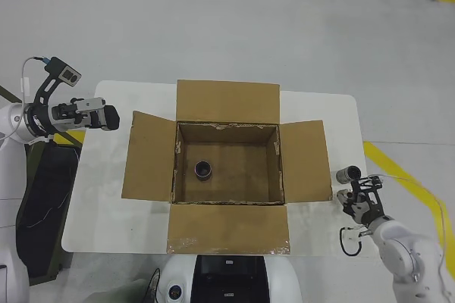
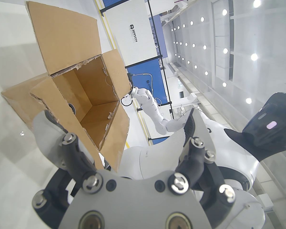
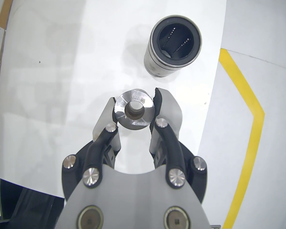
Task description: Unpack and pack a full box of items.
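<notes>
Right claw (image 3: 135, 101) clenched on metal ring (image 3: 143, 116), bearing (image 3: 172, 46) just beside, left claw (image 2: 119, 117) released

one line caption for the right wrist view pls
Right tool shut on a metal collar, beside an upright linear bearing on the white table.

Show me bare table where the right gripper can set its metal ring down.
Bare table lies beside the box's left flap, and at the far corner beyond the right flap. Crowded: the narrow strip where the bearing stands by the right gripper holding the metal ring.
</notes>
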Controlling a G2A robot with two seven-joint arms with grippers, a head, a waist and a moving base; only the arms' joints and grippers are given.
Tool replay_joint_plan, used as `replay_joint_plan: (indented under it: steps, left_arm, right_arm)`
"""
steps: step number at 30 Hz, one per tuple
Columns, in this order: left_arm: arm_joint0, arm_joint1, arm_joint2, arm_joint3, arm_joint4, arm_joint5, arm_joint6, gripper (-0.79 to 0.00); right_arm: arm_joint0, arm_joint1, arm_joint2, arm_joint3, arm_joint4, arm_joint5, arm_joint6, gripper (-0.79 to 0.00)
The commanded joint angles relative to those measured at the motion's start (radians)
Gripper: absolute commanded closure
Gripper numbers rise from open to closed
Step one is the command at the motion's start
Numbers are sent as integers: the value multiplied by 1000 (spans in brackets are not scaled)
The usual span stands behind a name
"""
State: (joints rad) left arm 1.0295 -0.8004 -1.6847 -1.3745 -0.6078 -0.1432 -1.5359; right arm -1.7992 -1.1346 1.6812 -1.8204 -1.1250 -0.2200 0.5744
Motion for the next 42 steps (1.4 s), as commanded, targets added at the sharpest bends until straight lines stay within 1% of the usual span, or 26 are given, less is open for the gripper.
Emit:
replay_joint_plan:
  steps: [1, 8, 12, 14, 16, 17, 19, 20, 21, 24, 29, 38, 42]
  left_arm:
    - [0, 0, 0, 0, 0, 0, 0, -785]
    - [0, 0, 0, 0, 0, 0, 0, -785]
    - [0, 0, 0, 0, 0, 0, 0, -785]
    - [0, 0, 0, 0, 0, 0, 0, -785]
    - [0, 0, 0, 0, 0, 0, 0, -785]
    - [0, 0, 0, 0, 0, 0, 0, -785]
    - [0, 0, 0, 0, 0, 0, 0, -785]
    - [0, 0, 0, 0, 0, 0, 0, -785]
    - [0, 0, 0, 0, 0, 0, 0, -785]
    - [0, 0, 0, 0, 0, 0, 0, -785]
    - [0, 0, 0, 0, 0, 0, 0, -785]
    - [0, 0, 0, 0, 0, 0, 0, -785]
    - [0, 0, 0, 0, 0, 0, 0, -785]
  right_arm:
    - [7, 0, -2, 9, -4, 6, -1, 0]
    - [30, 0, -13, 34, -14, 16, 2, 0]
    - [44, 0, -26, 49, -22, 19, 3, -31]
    - [51, 0, -33, 57, -25, 19, 3, -99]
    - [55, 0, -37, 63, -26, 20, 3, -200]
    - [57, 0, -38, 65, -25, 21, 3, -268]
    - [59, -1, -40, 70, -21, 27, 2, -496]
    - [60, -1, -41, 72, -20, 28, 1, -536]
    - [61, -1, -43, 75, -20, 27, 2, -548]
    - [62, -1, -42, 79, -9, 30, -1, -545]
    - [52, 1, -22, 57, 13, 30, -2, -566]
    - [-19, 8, 64, -124, 60, 13, 36, -625]
    - [-36, 8, 85, -194, 73, 22, 34, -631]
